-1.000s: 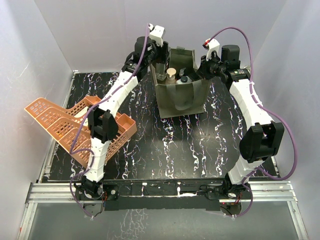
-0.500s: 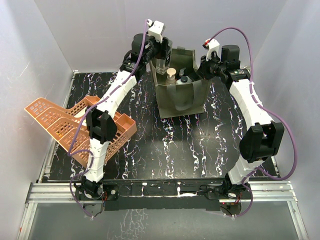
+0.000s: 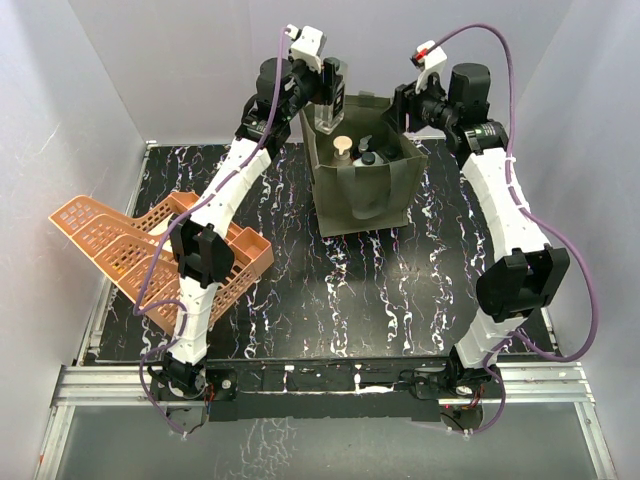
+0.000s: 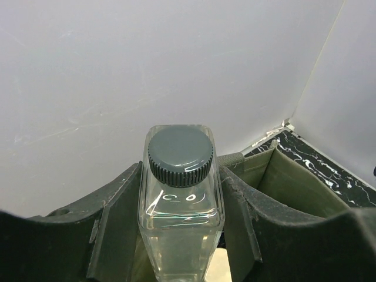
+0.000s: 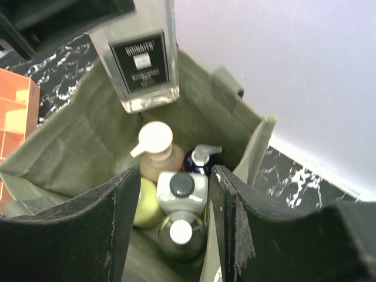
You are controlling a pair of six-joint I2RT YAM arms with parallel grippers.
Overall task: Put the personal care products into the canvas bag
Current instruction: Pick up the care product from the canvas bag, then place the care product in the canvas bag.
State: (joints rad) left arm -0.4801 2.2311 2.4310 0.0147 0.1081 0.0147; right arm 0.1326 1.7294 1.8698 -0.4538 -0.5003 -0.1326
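**Item:** square clear bottle (image 4: pixel 182 226). It has a flat-sided transparent body holding clear liquid, a ribbed dark grey round cap (image 4: pixel 179 155) and a black label (image 5: pixel 141 59) with pale print.

**Location:** in the air, upright with its base down, at the far-left corner of the canvas bag (image 3: pixel 362 195). Whether its base is below the rim cannot be told.

**Holder:** left gripper (image 4: pixel 179 194), jaws clamped on two opposite sides of the bottle below its shoulder. The left arm stretches from the near-left of the desk (image 3: pixel 350 300) to the far edge, with its wrist lifted above the bag.

**Container:** the canvas bag is olive green and boxy, mouth open. It stands on the desk close to the far edge, about mid-width.

**Contents seen from above:**
- tan pump bottle (image 5: pixel 155 150)
- dark blue bottle with a white pump (image 5: pixel 200 158)
- white bottle with a dark cap (image 5: pixel 182 188)
- yellow-green bottle (image 5: pixel 144 205)
- dark round bottle with a white cap (image 5: pixel 179 235)

**Second arm:** right gripper (image 5: pixel 174 176), jaws apart with nothing between them, poised over the bag's far-right corner and looking down into it. Its elbow bows toward the desk's right edge.

**Also present:** orange lattice baskets (image 3: pixel 140 250), stacked and tilted, overhanging the desk's left edge.
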